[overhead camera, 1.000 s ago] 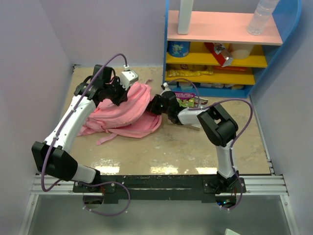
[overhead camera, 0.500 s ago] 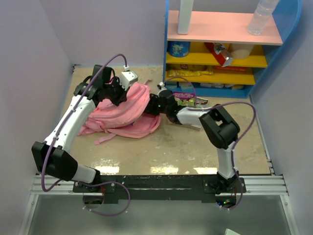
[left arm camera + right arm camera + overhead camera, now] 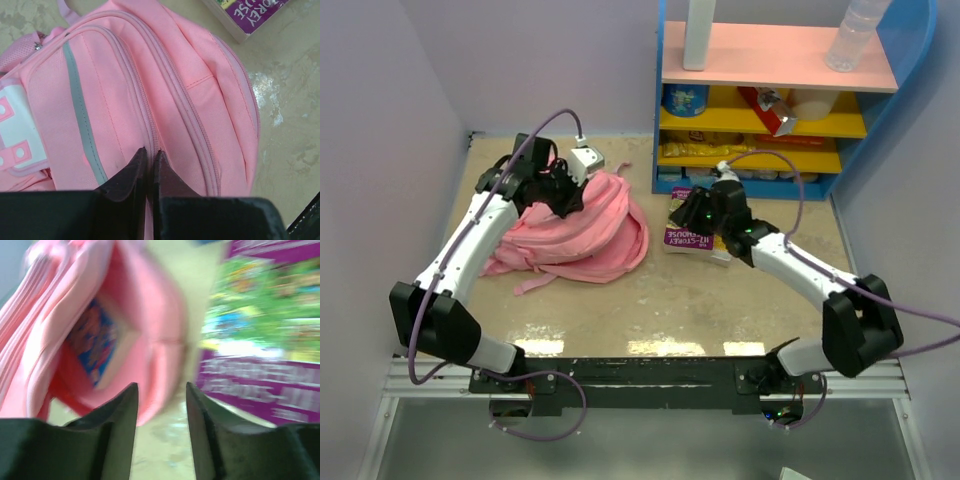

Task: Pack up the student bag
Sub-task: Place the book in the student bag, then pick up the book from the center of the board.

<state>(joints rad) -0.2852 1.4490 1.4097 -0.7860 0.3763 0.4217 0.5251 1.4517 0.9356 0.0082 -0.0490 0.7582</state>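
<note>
**A:** What is held in the containers?

**B:** Through the gaping mouth of the student bag [image 3: 582, 225], a blue-and-red patterned item [image 3: 97, 347] is seen in the right wrist view. It is too blurred to be named. On the shelf unit [image 3: 676, 150] at the far right, a clear bottle [image 3: 850, 35] and a white tube [image 3: 698, 35] are stood on the pink top board. A blue tin [image 3: 683, 100] and a red packet [image 3: 767, 108] are kept on the yellow board below.

**A:** How is the bag described, and where is it found?

**B:** It is made of soft pink fabric, with pink zip lines, a grey stripe and a white patch on the front pocket. It is slumped on the tabletop [image 3: 720, 300], left of centre and towards the far side, with its straps trailed to the near left. Its top is pinched at a zip seam by the left hand [image 3: 150, 152], whose fingers are pressed almost together.

**A:** And the right hand?

**B:** The right hand [image 3: 160, 387] is held partly open, with nothing gripped. It is poised over a purple book [image 3: 688, 225] laid flat just right of the bag.

**A:** What is changed from a second ago?

**B:** The right hand had been pushed against the bag's right edge; it has been swung right, and more of the book is uncovered. The left hand's grip is unchanged.
</note>
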